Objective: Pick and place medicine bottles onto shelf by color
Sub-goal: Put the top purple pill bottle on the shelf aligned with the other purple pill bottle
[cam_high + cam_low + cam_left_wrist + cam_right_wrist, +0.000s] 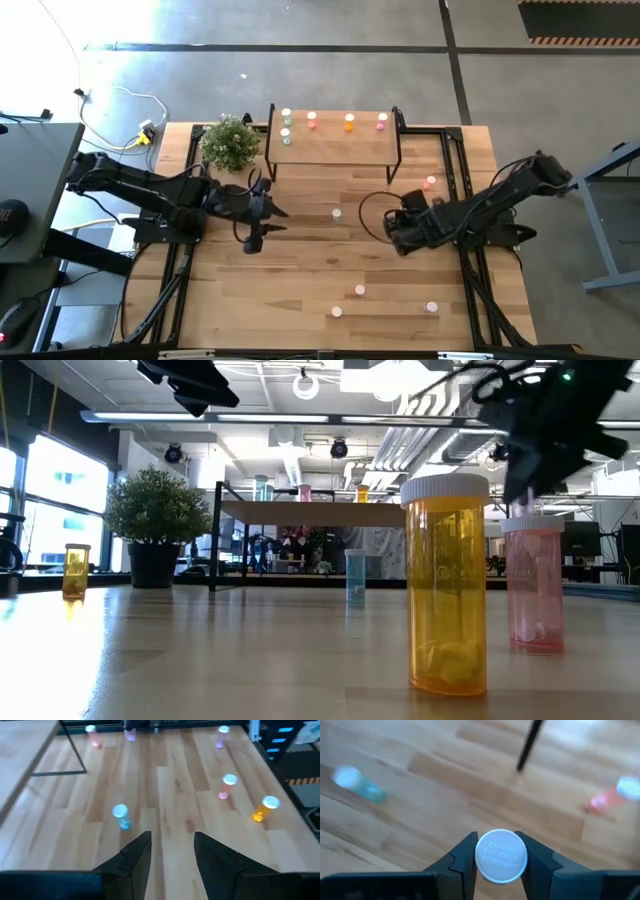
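The shelf [330, 148] stands at the table's far side with several bottles on its top: pale green [286, 116], pink [312, 120], orange [349, 122], magenta [382, 120]. More bottles stand on the table: a teal one [337, 213] in the middle, one [430, 183] near the shelf's right legs, and three near the near edge [360, 291]. My right gripper [501, 865], right of centre, is shut on a bottle. My left gripper [172, 855] is open above the table, left of the teal bottle [121, 816]. My right gripper pinches a bottle by its white cap [501, 856], one finger on each side of the cap. The fingers come from above, pointing down, so I see the cap's printed top. The cap hides the bottle's body and colour. The table below looks well clear of it.
A potted plant [230, 142] stands left of the shelf. The shelf's black leg [530, 745] is close ahead of my right gripper. The teal bottle stands between the two grippers, and three bottles toward the near edge. Black frame rails [470, 270] run along both sides of the table.
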You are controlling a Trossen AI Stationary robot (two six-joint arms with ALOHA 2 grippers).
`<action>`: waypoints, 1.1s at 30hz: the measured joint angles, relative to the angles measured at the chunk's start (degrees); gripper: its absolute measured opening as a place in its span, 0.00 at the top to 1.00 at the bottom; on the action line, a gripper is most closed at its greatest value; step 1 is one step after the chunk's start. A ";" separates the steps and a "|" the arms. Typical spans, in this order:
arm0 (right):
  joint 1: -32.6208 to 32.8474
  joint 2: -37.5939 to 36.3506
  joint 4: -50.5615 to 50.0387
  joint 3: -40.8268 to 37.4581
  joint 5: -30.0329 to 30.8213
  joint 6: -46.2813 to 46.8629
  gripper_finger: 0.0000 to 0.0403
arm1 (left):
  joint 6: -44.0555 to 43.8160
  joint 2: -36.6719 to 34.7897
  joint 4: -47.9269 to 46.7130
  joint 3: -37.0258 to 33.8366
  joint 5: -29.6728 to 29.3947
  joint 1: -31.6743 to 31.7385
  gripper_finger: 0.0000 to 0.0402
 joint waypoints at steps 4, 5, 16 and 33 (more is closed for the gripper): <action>-4.29 -1.77 0.07 4.19 2.38 -9.55 0.72 | 0.23 0.00 0.13 0.00 0.00 2.28 0.65; -5.51 -2.03 0.00 5.42 2.76 -12.15 0.72 | 0.23 0.00 0.13 0.00 0.00 2.72 0.65; -22.34 -2.47 1.86 17.94 1.32 -43.01 0.72 | 0.77 0.00 0.20 0.00 1.07 3.84 0.65; -41.84 -2.45 12.70 26.76 -15.82 -75.11 0.72 | 0.64 0.00 0.20 0.00 1.14 3.64 0.65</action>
